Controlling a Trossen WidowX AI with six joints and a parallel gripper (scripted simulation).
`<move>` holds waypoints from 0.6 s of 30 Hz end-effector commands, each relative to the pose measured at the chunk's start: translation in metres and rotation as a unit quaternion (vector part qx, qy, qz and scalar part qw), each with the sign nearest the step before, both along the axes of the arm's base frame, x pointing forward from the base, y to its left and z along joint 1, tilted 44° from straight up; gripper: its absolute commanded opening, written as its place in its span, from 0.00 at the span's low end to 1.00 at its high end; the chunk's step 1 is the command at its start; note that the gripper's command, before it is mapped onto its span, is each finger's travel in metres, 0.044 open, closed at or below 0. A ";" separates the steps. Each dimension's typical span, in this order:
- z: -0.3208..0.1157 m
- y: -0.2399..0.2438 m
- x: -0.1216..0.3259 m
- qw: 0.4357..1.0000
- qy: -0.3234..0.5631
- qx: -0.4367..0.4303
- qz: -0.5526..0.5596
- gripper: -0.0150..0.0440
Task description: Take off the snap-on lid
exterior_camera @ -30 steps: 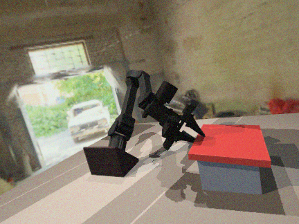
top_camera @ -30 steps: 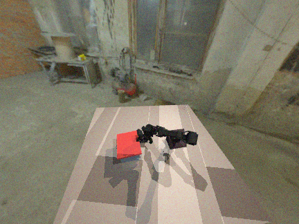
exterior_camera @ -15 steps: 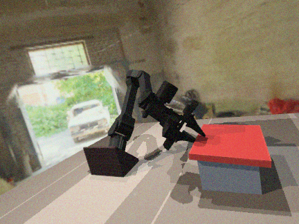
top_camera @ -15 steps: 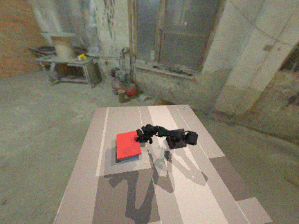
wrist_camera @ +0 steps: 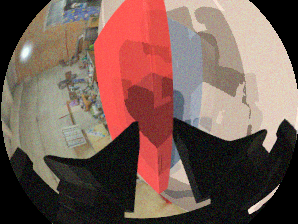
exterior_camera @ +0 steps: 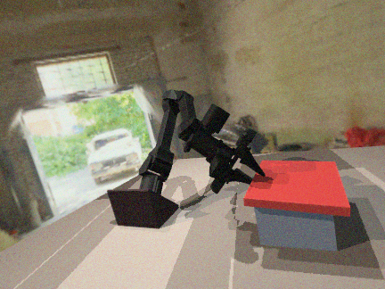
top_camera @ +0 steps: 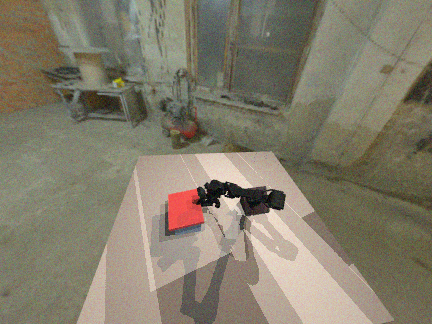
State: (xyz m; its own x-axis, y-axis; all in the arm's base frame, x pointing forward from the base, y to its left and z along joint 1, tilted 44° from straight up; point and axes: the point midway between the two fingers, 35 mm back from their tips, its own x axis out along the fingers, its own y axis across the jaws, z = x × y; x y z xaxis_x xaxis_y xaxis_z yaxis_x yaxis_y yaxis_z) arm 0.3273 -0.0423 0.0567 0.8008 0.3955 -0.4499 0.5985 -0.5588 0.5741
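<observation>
Gripper (exterior_camera: pixel 258 175) is clamped on the edge of the red lid (exterior_camera: pixel 303 185), one finger above the panel and one below it, at the corner nearest the arm base (exterior_camera: pixel 139 207). The wrist view confirms it: the lid (wrist_camera: pixel 143 96) runs edge-on straight up between the two dark fingers, so it's a pinch on the rim, not a closed gripper sitting on top. The lid is on the blue storage box (exterior_camera: pixel 296 229), overhanging its walls on the visible sides; the exterior view shows it sitting roughly level, and I can't tell whether the gripped corner has lifted off the box rim. In the top view the lid (top_camera: pixel 184 209) covers nearly all of the box, with only a thin blue strip (top_camera: pixel 189 230) showing along the near edge. The box sits on the table (top_camera: pixel 300 280) left of centre, in the far half, with the arm reaching in from the right and the gripper (top_camera: pixel 202 196) on the lid's far right corner. The arm base (top_camera: pixel 255 206) is just right of the box, apart from it. The arm is folded low, its wrist angled down towards the lid. Hard shadows from the arm and box fall across the striped table surface towards the near side.
</observation>
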 end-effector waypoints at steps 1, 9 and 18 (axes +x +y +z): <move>0.000 0.000 0.001 1.000 0.001 0.002 -0.001 0.25; 0.000 0.000 0.001 1.000 0.001 0.002 -0.001 0.25; 0.002 -0.002 0.001 1.000 0.001 0.001 -0.002 0.25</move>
State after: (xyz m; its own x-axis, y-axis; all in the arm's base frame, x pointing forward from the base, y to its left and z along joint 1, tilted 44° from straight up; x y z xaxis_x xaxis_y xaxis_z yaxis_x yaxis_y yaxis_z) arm 0.3286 -0.0427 0.0569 0.8009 0.3948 -0.4503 0.5983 -0.5596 0.5735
